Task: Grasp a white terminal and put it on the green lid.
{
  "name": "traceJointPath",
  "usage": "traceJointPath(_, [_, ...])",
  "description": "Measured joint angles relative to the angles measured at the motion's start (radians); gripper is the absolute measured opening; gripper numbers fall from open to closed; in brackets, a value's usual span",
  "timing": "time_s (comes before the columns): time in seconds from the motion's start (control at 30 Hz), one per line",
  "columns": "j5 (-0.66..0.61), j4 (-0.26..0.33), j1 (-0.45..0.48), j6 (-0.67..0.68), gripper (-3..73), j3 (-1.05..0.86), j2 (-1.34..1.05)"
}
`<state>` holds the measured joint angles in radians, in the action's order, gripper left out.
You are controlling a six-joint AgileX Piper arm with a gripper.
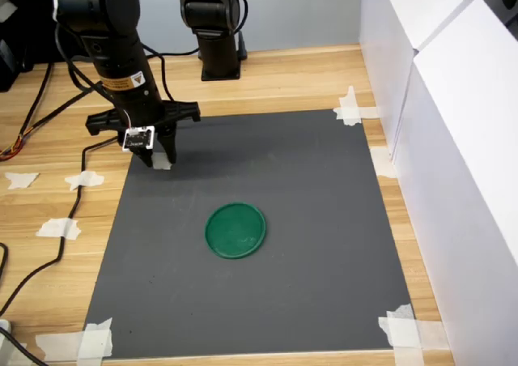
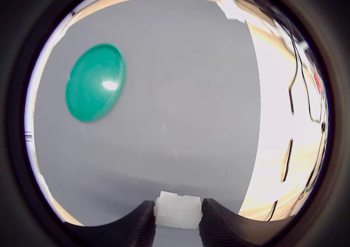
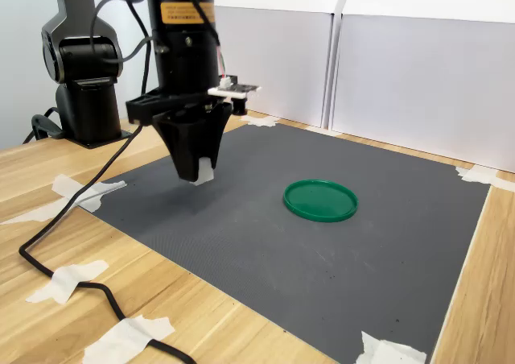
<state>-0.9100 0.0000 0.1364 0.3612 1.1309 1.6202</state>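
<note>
My gripper (image 1: 159, 159) hangs over the far left corner of the grey mat (image 1: 316, 180) in the first exterior view, shut on the white terminal (image 1: 163, 162). In the wrist view the small whitish block (image 2: 178, 210) is pinched between the two black fingers (image 2: 141, 225). In the second exterior view the terminal (image 3: 204, 171) shows at the gripper (image 3: 197, 173) tip, just above the mat; I cannot tell whether it touches. The green lid (image 1: 235, 230) lies flat near the mat's middle, well apart from the gripper, and shows in the wrist view (image 2: 95, 83) and the second exterior view (image 3: 320, 200) too.
White panels (image 1: 441, 99) wall off the first exterior view's right side. My own black arm base (image 1: 214, 34) stands behind the mat. Black cables (image 1: 69, 220) and tape pieces (image 1: 58, 228) lie on the wooden table at the first exterior view's left.
</note>
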Motion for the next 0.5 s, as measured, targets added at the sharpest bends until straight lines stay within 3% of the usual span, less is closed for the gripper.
traceJointPath(0.27, [-0.067,0.031,-0.161,0.001,31.3,0.199,0.116])
traceJointPath(0.5, [-0.075,0.038,-0.226,-0.011,31.3,0.324,0.259])
